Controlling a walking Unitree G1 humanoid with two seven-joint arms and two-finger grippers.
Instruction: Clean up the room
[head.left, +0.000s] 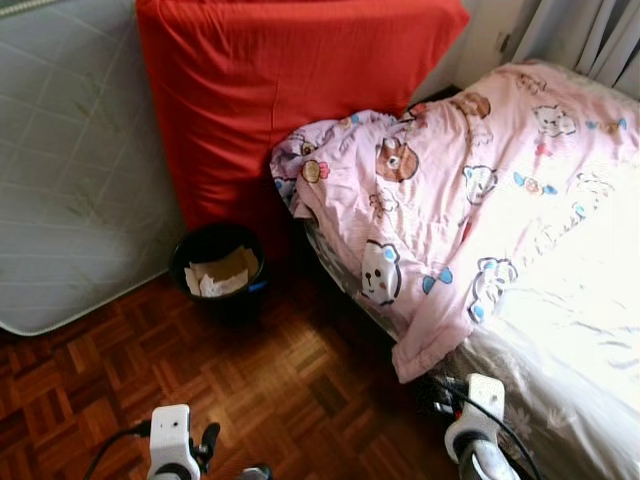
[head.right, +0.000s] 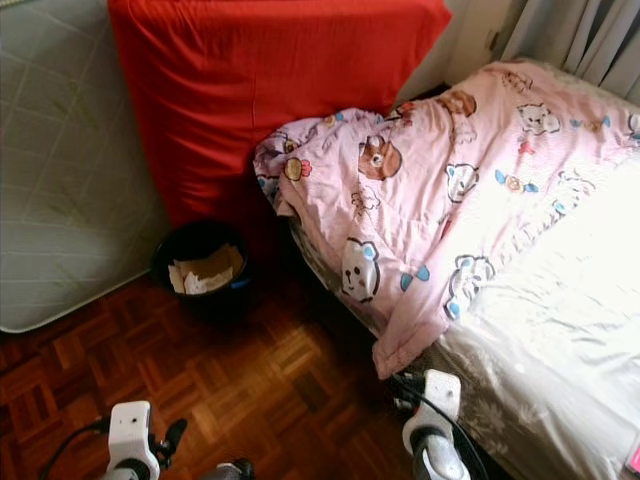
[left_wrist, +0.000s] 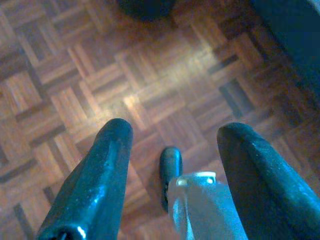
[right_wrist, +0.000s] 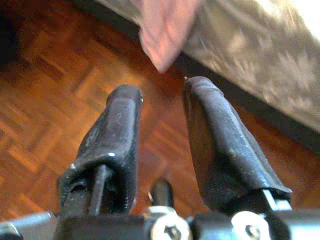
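- Above the parquet floor (head.left: 300, 390) we see the left gripper (left_wrist: 172, 137) hanging low, fingers (left_wrist: 100, 170) spread wide with nothing between them.
- Beside the bed's edge, the right gripper (right_wrist: 160, 107) points down, fingers (right_wrist: 215, 135) slightly apart and empty, near the drooping corner of the pink cartoon blanket (head.left: 470, 190).
- We note a black bin (head.left: 217, 268) holding crumpled paper (head.left: 220, 275), standing at the foot of the red mattress (head.left: 280, 90).
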